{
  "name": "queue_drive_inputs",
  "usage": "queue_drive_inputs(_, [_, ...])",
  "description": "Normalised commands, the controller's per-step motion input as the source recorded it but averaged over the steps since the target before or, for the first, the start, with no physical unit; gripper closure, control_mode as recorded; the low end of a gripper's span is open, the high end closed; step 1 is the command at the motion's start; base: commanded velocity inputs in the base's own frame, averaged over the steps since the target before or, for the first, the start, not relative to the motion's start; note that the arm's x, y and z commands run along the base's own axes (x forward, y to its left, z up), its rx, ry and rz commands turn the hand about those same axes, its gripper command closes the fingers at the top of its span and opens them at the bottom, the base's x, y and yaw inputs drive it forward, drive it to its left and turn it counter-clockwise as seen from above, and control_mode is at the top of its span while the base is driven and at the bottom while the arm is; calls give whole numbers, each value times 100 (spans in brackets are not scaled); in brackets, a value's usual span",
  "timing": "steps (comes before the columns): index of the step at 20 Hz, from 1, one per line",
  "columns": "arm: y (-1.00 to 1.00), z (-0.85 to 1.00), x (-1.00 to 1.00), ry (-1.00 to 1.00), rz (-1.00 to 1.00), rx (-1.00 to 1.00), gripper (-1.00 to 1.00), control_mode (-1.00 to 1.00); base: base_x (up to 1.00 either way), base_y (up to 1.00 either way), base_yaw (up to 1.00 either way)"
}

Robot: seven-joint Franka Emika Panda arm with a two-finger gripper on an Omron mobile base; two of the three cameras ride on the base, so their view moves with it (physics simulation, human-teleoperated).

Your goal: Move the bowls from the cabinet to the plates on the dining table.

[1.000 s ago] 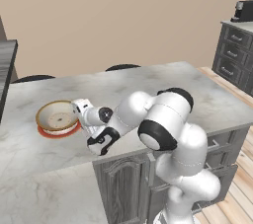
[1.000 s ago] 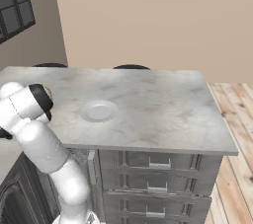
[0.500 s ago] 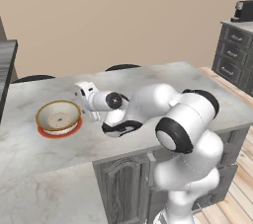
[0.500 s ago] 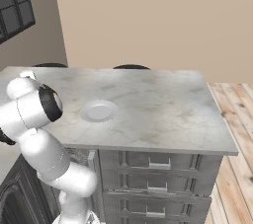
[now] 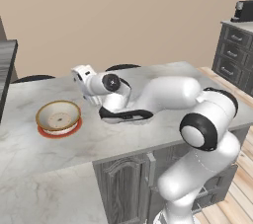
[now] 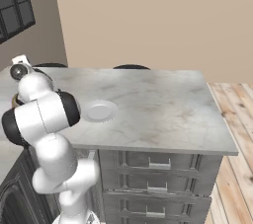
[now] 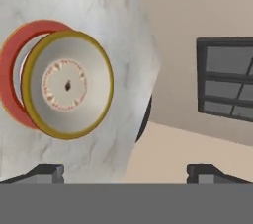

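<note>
A tan bowl (image 5: 58, 115) with a golden-brown rim sits on the red-rimmed plate (image 5: 60, 131), near the left end of the marble dining table (image 5: 163, 72). The hand view has the bowl (image 7: 68, 85) and that plate (image 7: 14, 55) ahead of me on the table (image 7: 123, 30). My gripper (image 5: 80, 73) hovers above the tabletop, up and to the right of the bowl and apart from it. It is open (image 7: 127, 172) with nothing between its fingers. The plain pale plate (image 6: 99, 111) lies bare on the table (image 6: 163, 104) beside my arm. The cabinet is beneath the tabletop.
Dark chair backs (image 5: 123, 66) rise behind the table's far edge. Grey drawer units (image 5: 234, 45) with a coffee machine stand at the far right. A dark window (image 7: 227, 77) is on the wall beyond the table's end. Wooden floor (image 6: 232, 114) lies to the right.
My open gripper has lifted up and away from the bowl, and the elbow has swung out to the right. The bowl stays on the red-rimmed plate.
</note>
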Motion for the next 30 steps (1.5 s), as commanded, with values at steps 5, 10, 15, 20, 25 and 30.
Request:
queue_drive_inputs(5, [-5,84,-5,0,-1,-65,-100,-100,0,0,0])
queue_drive_inputs(10, [-14,55,-7,1,0,-72,-100,-100,0,0,0])
queue_drive_inputs(15, [-17,20,-21,1,14,-72,-100,-100,0,0,0])
queue_drive_inputs(20, [-9,23,-66,1,34,-53,-100,-100,0,0,0])
queue_drive_inputs(25, [-47,49,-70,1,36,1,-100,-100,0,0,0])
queue_drive_inputs(30, [-74,33,-74,1,41,23,-100,-100,0,0,0])
